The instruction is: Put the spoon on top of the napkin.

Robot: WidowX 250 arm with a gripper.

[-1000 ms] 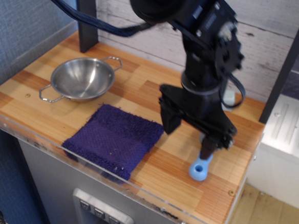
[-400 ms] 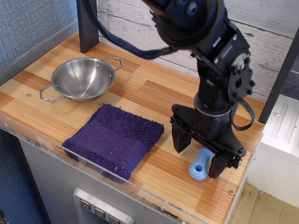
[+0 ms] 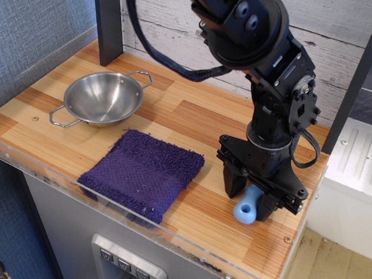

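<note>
Since the earlier frames the claw (image 3: 251, 196) has dropped lower and its two fingers have drawn in around the spoon (image 3: 247, 207), whose light-blue handle now sits between them. The fingers stand close on either side of the handle, but whether they actually press it cannot be told. The spoon lies at the near right of the table (image 3: 175, 113), its holed end pointing toward the near edge and its grey bowl hidden under the claw. The dark purple napkin (image 3: 145, 173) lies flat to the left, apart from the spoon.

The thick rounded handle could slip or twist if the grip lands off-centre, and the spoon lies near the table's clear front lip, so a nudge might push it off. A two-handled steel bowl (image 3: 103, 98) sits far left. The table is striped wood, backed by whitewashed planks and a blue-grey wall.
</note>
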